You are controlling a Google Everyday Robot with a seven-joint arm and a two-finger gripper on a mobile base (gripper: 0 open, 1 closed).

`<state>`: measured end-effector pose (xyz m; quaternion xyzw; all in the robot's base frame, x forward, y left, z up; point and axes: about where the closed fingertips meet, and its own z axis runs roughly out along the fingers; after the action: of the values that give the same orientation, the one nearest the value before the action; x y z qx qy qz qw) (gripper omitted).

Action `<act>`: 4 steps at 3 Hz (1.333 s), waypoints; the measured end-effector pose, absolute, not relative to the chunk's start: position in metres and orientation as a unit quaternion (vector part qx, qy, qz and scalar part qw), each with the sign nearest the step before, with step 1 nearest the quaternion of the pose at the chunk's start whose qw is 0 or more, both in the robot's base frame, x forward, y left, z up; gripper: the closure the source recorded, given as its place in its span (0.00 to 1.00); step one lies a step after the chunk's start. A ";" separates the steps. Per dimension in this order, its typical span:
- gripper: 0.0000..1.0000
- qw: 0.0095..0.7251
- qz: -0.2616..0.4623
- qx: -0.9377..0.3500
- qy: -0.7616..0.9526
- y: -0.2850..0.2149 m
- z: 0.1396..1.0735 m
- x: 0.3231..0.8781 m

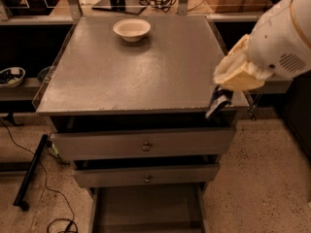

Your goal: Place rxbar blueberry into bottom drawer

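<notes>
My gripper hangs below the cream-covered wrist, over the front right corner of the grey cabinet top. It is shut on the rxbar blueberry, a small dark bar with pale print that points down past the top's front edge. The bottom drawer is pulled out at the foot of the cabinet, a wide shallow grey tray below and to the left of the gripper. Nothing shows on its floor.
A cream round bowl stands at the back of the cabinet top. Two grey drawers with small round knobs sit above the bottom one, slightly out. A black cable and a bar lie on the floor at left. Shelves flank both sides.
</notes>
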<state>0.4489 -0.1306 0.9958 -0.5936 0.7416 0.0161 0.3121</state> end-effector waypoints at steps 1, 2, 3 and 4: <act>1.00 0.313 0.023 -0.591 0.743 -0.129 0.988 0.432; 1.00 0.306 0.046 -0.591 0.745 -0.121 0.960 0.424; 1.00 0.296 0.062 -0.589 0.749 -0.117 0.940 0.425; 1.00 0.296 0.063 -0.590 0.749 -0.117 0.940 0.425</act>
<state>0.4246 -0.1165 0.9402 -0.5897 0.7489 0.0627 0.2958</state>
